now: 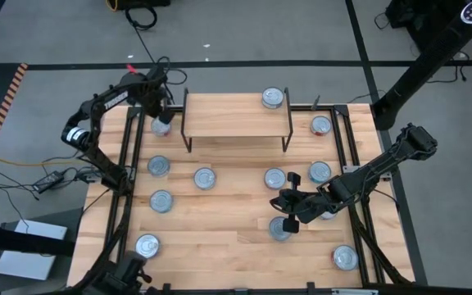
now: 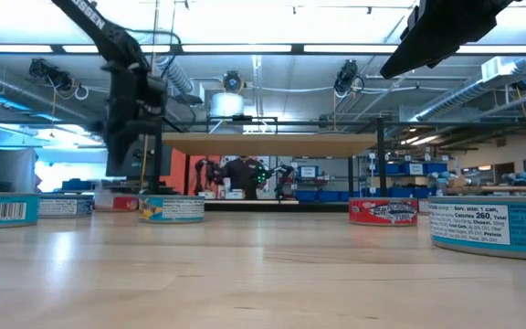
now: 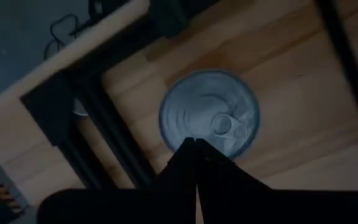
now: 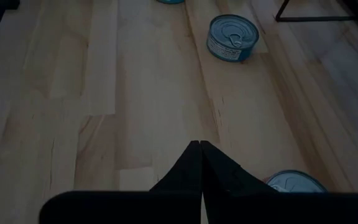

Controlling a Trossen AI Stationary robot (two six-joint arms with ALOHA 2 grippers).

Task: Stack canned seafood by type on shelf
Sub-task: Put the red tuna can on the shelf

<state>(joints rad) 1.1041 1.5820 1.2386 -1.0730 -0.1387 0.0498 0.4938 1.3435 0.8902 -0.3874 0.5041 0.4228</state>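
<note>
Left tool (image 3: 196,144) shut, empty, above small round silver-lidded tin (image 3: 209,113); light-wood shelf on black legs (image 1: 236,115) at 3 o'clock; nearer than shut right tool (image 1: 286,201).

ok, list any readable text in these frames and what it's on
"260", after what looks like "Calories": teal can nearest the low camera, on its nutrition panel; the other lines there are too small.
Barcode, digits unreadable: teal can at the low view's left edge.
Red can: white brand lettering, too blurred.
Arm link: white letters, partly cut off, "TROSSEN".
</note>
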